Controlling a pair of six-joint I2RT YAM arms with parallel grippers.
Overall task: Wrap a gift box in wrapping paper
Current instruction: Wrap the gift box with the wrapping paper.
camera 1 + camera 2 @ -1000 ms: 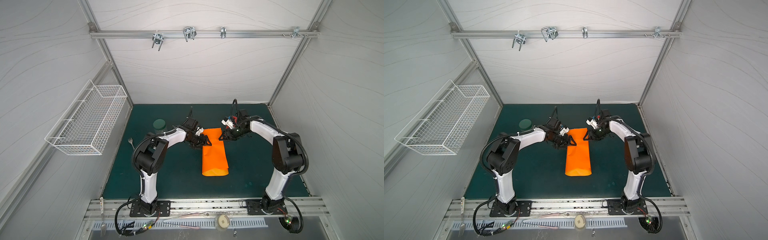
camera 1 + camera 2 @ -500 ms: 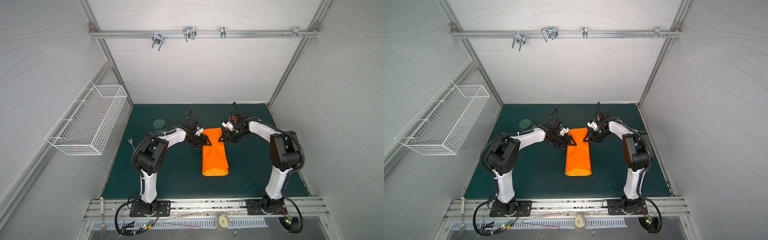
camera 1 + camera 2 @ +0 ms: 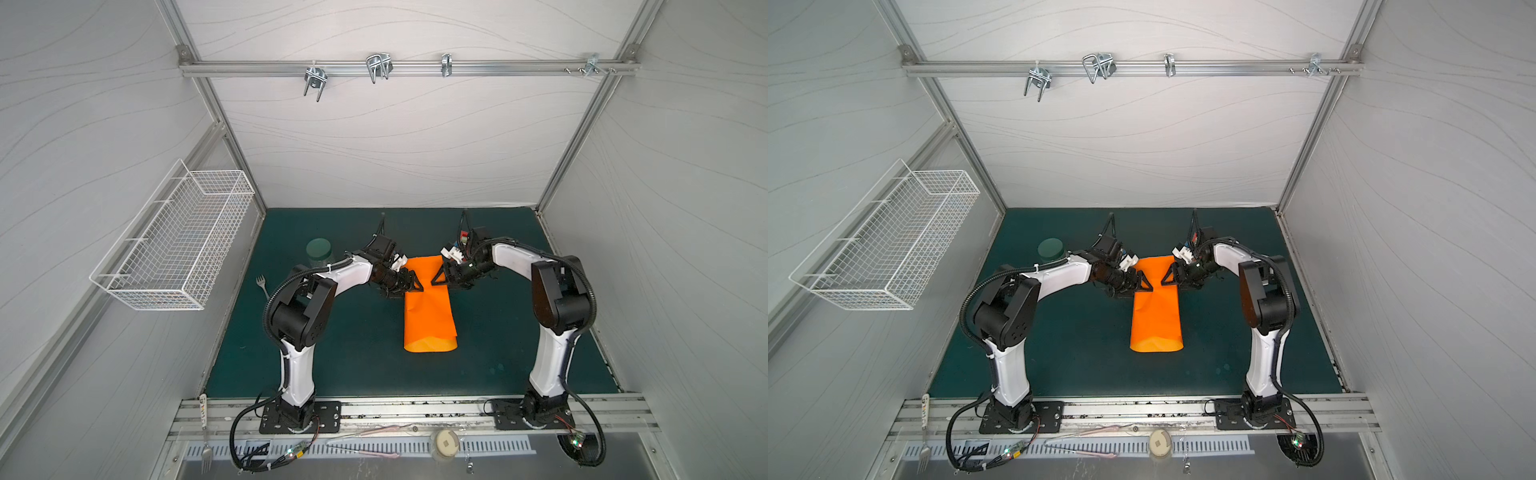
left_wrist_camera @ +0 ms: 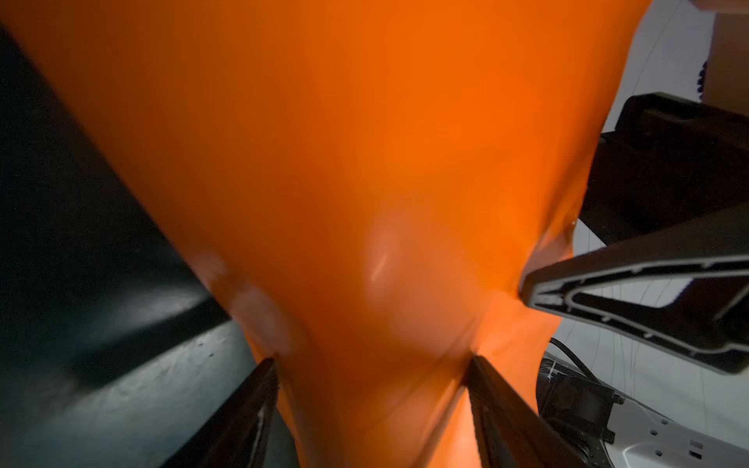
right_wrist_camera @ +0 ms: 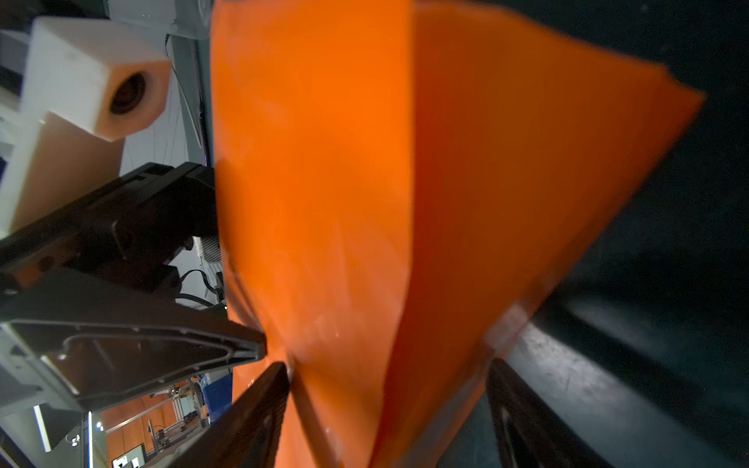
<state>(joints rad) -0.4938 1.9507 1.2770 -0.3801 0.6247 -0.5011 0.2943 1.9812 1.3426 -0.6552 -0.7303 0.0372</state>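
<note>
Pinching the wrapping paper (image 3: 428, 316) with left gripper (image 4: 371, 362), straddling it wide with right gripper (image 5: 387, 364), can't tell if gripping.

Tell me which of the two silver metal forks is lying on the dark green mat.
The fork beside the left arm lies on the mat; the other fork rests off it, on the grey metal ledge at the front.

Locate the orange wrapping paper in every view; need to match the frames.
Top view: wrapping paper at the centre of the dark green mat.
Top view: same spot, mid-mat.
Left wrist: fills most of the frame, between the fingers of the left gripper.
Right wrist: fills most of the frame, between the fingers of the right gripper.
Shared landmark: the dark green mat beside it.
</note>
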